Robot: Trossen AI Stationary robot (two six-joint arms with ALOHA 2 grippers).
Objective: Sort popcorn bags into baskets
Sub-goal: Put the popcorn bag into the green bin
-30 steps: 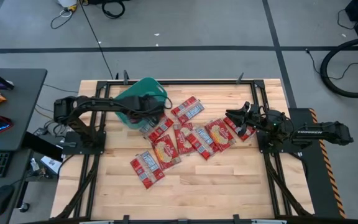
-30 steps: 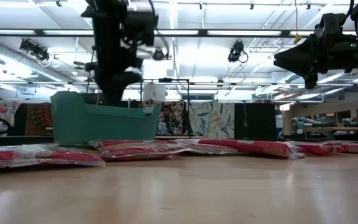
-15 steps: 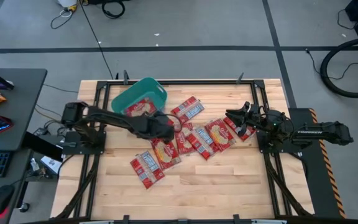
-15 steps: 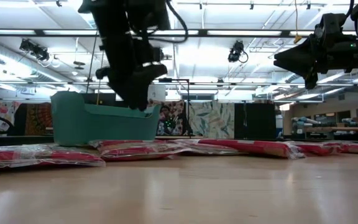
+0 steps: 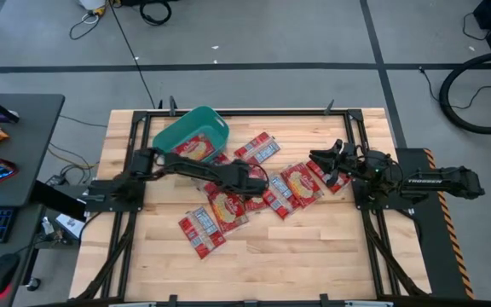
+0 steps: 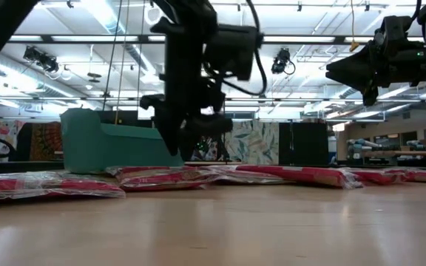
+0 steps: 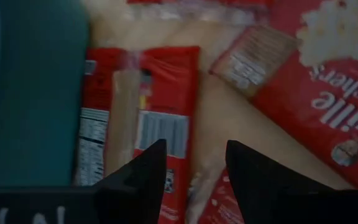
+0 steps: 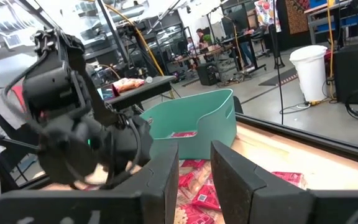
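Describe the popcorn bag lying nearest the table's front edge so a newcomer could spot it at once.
Start at the teal basket near the table's back edge, then go down past the left hand. The popcorn bag lies lowest in the high view, left of centre. It shows its printed back, and bare wood lies in front of it.

In the left wrist view, a red popcorn bag at the right edge of the frame carried white lettering cut off by the border, of which "ville" and part of a second line ending "chers" could be made out. Its neighbour's label panel held print too blurred to read. Other lettering was legible in the high view: "TROSSEN" on the right arm.
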